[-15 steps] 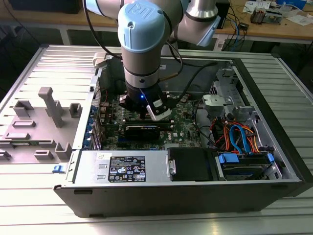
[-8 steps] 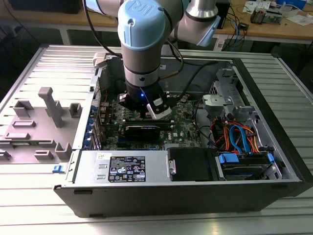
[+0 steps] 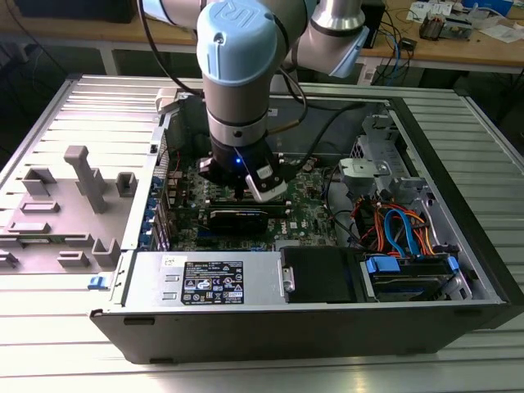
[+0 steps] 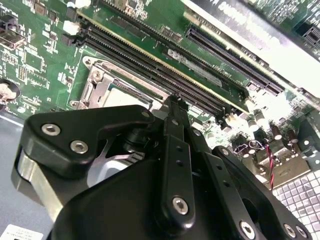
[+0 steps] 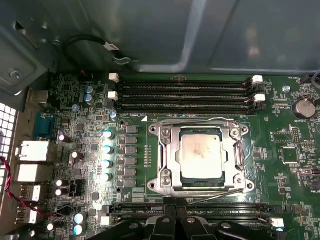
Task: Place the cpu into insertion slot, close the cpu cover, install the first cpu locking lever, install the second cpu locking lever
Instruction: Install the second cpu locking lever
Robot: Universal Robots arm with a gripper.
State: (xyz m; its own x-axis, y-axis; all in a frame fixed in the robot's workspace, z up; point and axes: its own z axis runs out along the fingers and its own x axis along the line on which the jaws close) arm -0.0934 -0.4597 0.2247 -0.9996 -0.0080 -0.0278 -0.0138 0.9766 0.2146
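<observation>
The cpu (image 5: 201,156) sits in the insertion slot (image 5: 167,176) under the closed cpu cover (image 5: 235,155); jaws are shut on nothing.

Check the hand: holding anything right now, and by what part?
No, nothing. The hand sits beside the socket, and the chip lies in it under the cover.

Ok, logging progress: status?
Hand low over the board, beside the slot. Cpu seated, cover down over it. Nothing in the way.

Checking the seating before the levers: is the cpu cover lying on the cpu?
Touching: in the first wrist view the cpu cover lies closed around the cpu, its frame overlapping the chip's edges.
</observation>
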